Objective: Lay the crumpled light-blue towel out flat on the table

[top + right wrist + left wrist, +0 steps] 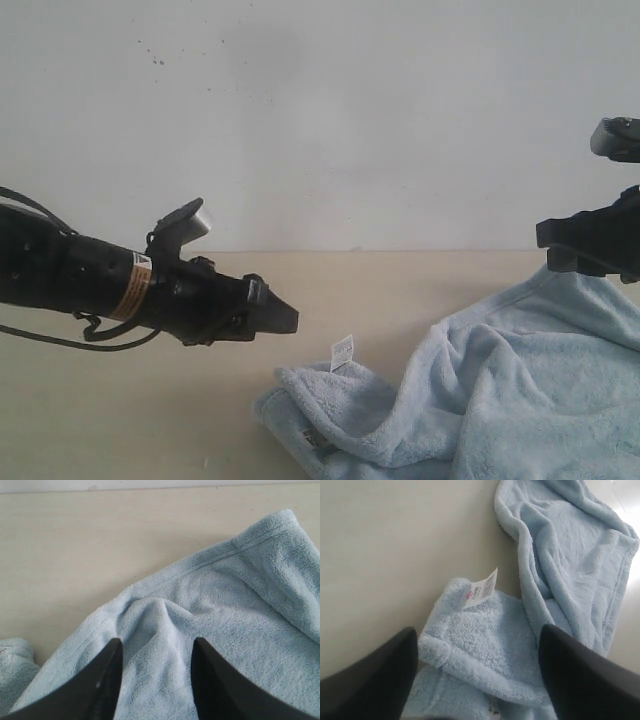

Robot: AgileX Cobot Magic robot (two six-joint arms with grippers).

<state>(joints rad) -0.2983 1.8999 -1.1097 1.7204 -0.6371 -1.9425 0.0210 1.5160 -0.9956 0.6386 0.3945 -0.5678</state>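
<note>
The pale-blue fluffy towel (500, 390) lies crumpled on the beige table (120, 400) at the lower right, a folded corner with its white care tag (342, 351) pointing left. My left gripper (285, 318) hovers just left of that corner, above the table. In the left wrist view the left gripper (477, 642) is open, its fingers straddling the folded corner of the towel (485, 645) below the tag (482, 588). My right gripper (156, 647) is open over a raised ridge of the towel (215, 615); in the exterior view only its body (595, 240) shows at the right edge.
A white wall (320, 110) rises behind the table's far edge. Bare tabletop (75, 545) stretches left of and behind the towel.
</note>
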